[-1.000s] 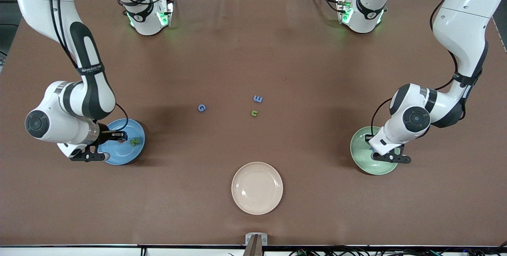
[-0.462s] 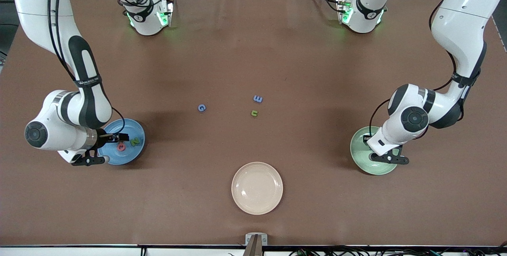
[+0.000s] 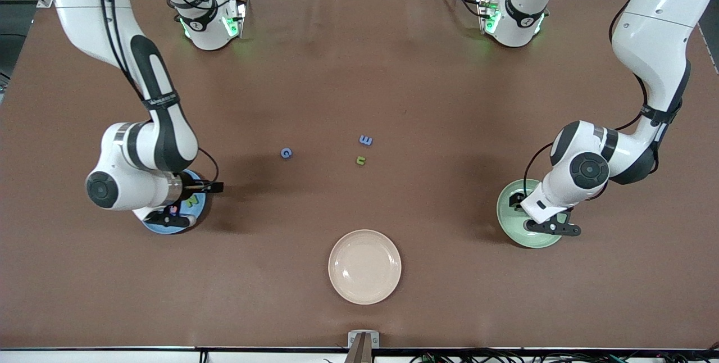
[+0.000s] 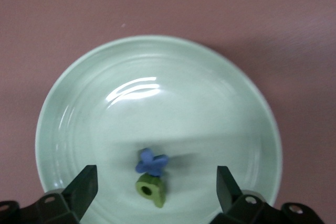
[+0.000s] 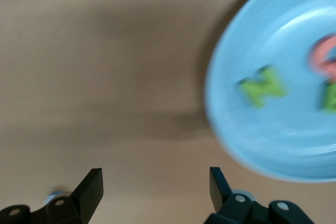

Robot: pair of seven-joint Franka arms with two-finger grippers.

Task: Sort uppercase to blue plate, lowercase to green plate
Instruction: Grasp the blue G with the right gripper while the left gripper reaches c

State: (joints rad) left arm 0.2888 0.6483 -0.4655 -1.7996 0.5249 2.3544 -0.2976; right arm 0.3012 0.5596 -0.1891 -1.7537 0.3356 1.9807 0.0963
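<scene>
The blue plate (image 3: 198,209) (image 5: 294,129) holds a green N (image 3: 192,200) (image 5: 261,86), a coral round letter (image 5: 324,53) and another green letter (image 5: 331,97) cut off at the picture's edge. My right gripper (image 3: 210,187) (image 5: 155,182) hangs open over bare table just off that plate's rim. In the green plate (image 3: 506,218) (image 4: 157,77) a blue x (image 4: 151,162) leans on a green p-shaped letter (image 4: 152,190). Directly above them my left gripper (image 3: 514,201) (image 4: 156,188) is open and empty. Mid-table lie a blue G (image 3: 286,153), a blue m (image 3: 365,140) and a green u (image 3: 360,160).
A cream plate (image 3: 364,266) sits near the table's front edge, midway between the two arms. Both arm bases stand along the edge farthest from the front camera.
The right gripper opened, left the coral letter on the blue plate and moved off its rim toward mid-table. The left gripper opened over the green plate.
</scene>
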